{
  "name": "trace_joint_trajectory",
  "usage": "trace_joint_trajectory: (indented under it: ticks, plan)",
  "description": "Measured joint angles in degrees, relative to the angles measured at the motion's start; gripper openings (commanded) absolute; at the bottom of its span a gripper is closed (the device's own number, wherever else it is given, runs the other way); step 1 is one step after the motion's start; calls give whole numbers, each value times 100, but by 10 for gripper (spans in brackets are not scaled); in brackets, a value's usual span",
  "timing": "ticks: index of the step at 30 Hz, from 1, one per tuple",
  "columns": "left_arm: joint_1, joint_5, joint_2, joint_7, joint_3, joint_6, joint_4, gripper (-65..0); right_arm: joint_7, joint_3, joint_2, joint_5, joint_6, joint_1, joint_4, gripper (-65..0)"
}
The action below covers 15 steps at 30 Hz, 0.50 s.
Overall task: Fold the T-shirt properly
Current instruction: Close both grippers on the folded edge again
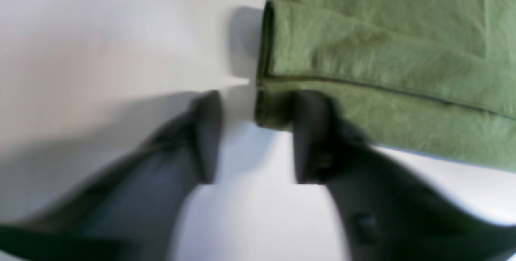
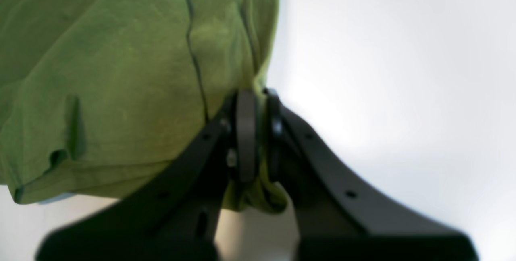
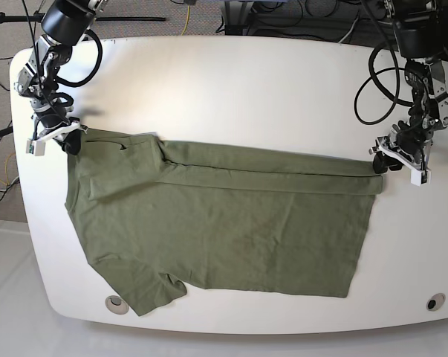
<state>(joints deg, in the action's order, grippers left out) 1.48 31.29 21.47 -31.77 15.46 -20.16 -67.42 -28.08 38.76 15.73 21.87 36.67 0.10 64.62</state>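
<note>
The T-shirt (image 3: 224, 230) lies flat on the white worktop (image 3: 246, 89), its neck end toward my right arm and its bottom hem toward my left arm; the long side nearest my arms is already folded over the body, so a doubled band runs along that edge. It is thin, soft cotton, light and without any stiffness, so I judge it will sag and wrinkle as soon as I lift it, and it is not fragile and not slippery. The best places to take it are the two ends of the folded band, where the layers are thick enough to pinch together. My right gripper (image 2: 258, 132) is closed tight on a bunch of the cloth at the shoulder corner; green fabric shows between its fingers (image 2: 246, 132). My left gripper (image 1: 256, 136) stands at the hem corner with a narrow gap between its fingers (image 1: 310, 132); one finger is over the edge of the cloth, the other over the bare worktop, and nothing is held yet. The worktop is smooth and matt, with much free space around the shirt. Behind it I see cables (image 3: 313, 11) and stands.
</note>
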Motion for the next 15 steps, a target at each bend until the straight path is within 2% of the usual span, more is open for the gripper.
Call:
trace_joint_trajectory:
  ticks: [2,15]
  plan:
    - [11,-2,-2,-57,-9,0,4,-650,-24,-2,0,-2,2,-2,15,-650]
    - [-22,20,0,15,-52,-87,35,-650,-66,-13,0,2,44,2,22,-650]
